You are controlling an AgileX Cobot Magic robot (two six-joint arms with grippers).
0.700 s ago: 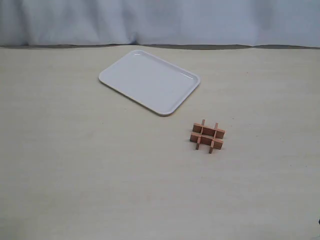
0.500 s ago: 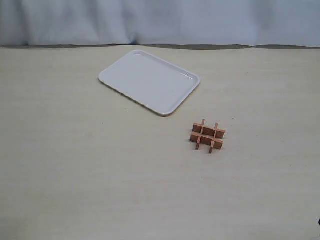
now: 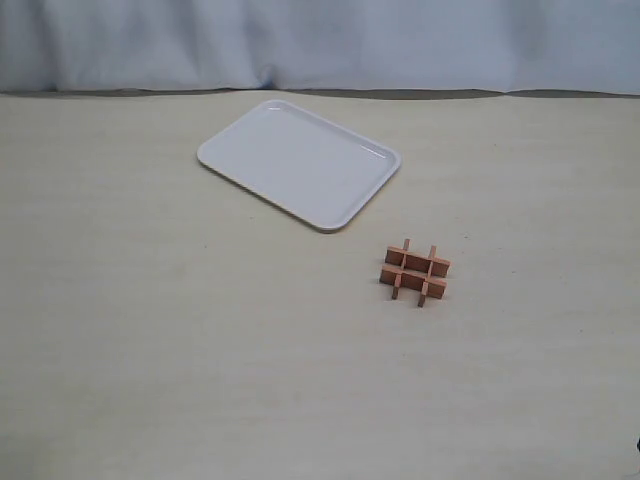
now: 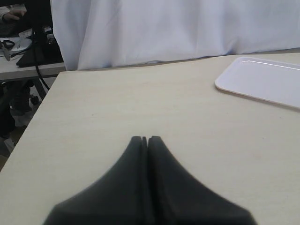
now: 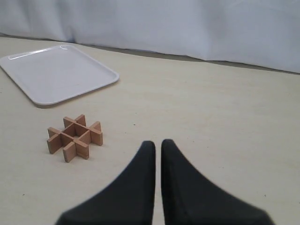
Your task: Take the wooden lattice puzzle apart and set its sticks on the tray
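The wooden lattice puzzle (image 3: pixel 415 272) stands assembled on the table, its sticks still interlocked in a hash shape, a short way in front and to the right of the white tray (image 3: pixel 298 160). The tray holds nothing. Neither arm shows in the exterior view. In the right wrist view the right gripper (image 5: pixel 158 143) is shut on nothing, a thin slit between its fingers, with the puzzle (image 5: pixel 75 137) ahead and to one side and the tray (image 5: pixel 56 75) beyond. The left gripper (image 4: pixel 145 138) is shut and empty over bare table, the tray's corner (image 4: pixel 262 79) far off.
A white cloth backdrop (image 3: pixel 320 45) hangs behind the table's far edge. In the left wrist view the table's side edge (image 4: pixel 33 126) shows, with a desk and cables (image 4: pixel 28 47) beyond it.
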